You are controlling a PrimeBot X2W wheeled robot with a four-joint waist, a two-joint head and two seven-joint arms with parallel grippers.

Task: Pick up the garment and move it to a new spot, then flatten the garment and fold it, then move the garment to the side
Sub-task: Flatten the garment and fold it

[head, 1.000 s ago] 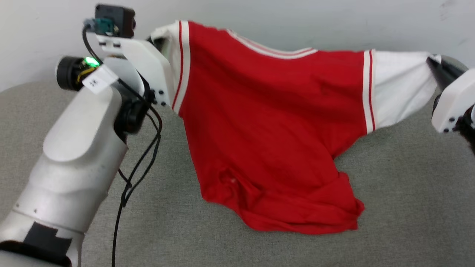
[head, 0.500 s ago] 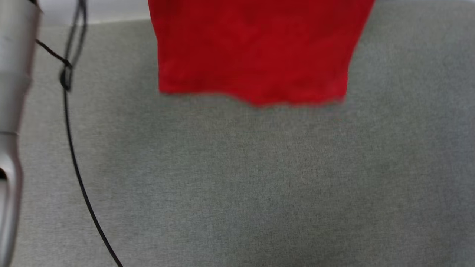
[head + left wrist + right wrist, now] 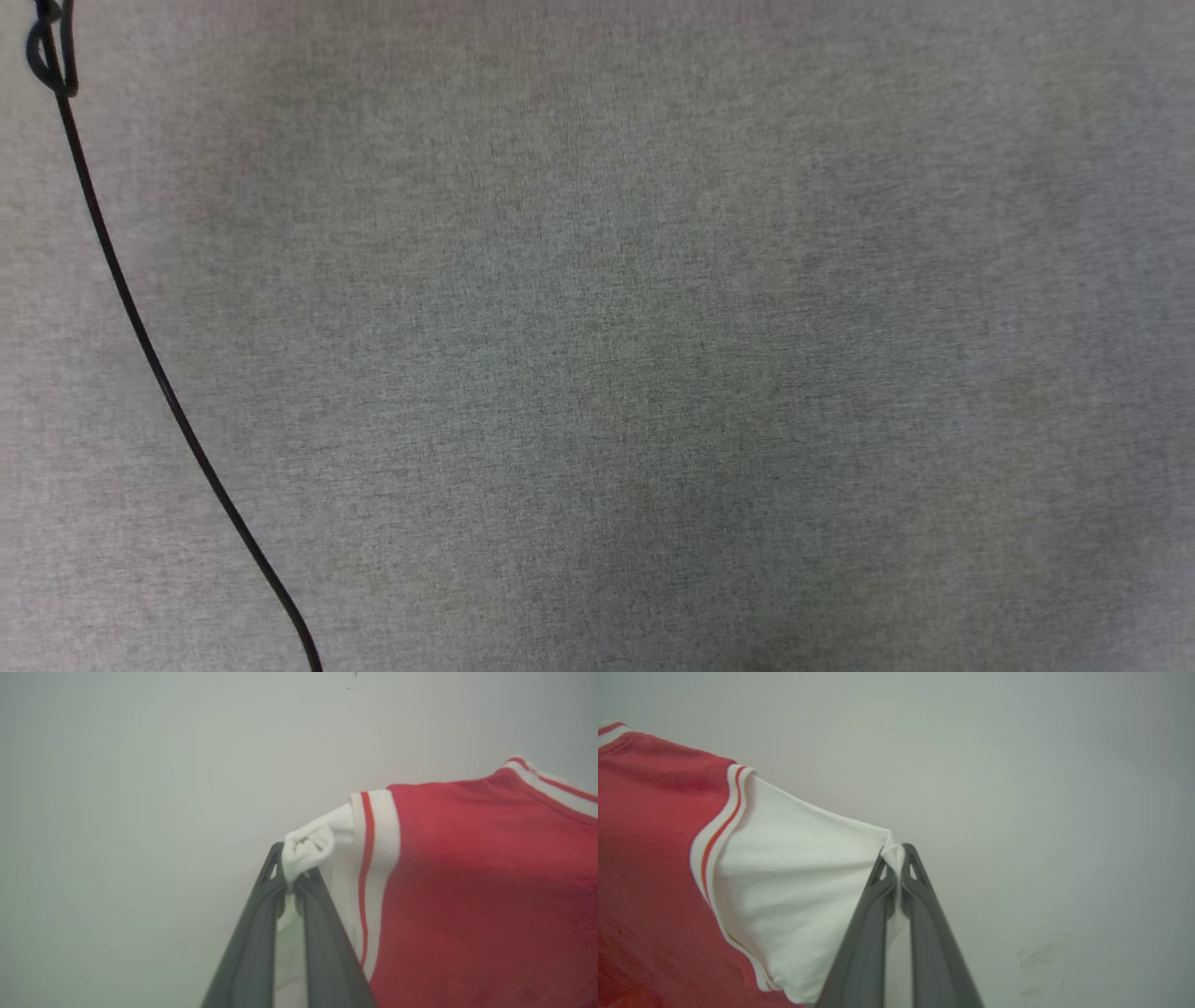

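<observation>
Before the pale wall, the garment hangs spread between my left claw and right claw, each clamped tight on a white sleeve tip; I judge lowering both level, sleeves taut, should land it flat on the grey worktop.

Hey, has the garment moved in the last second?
Yes, the garment moved with my claws; the head camera swung down over the grey surface, shifting everything, cable included.
</observation>
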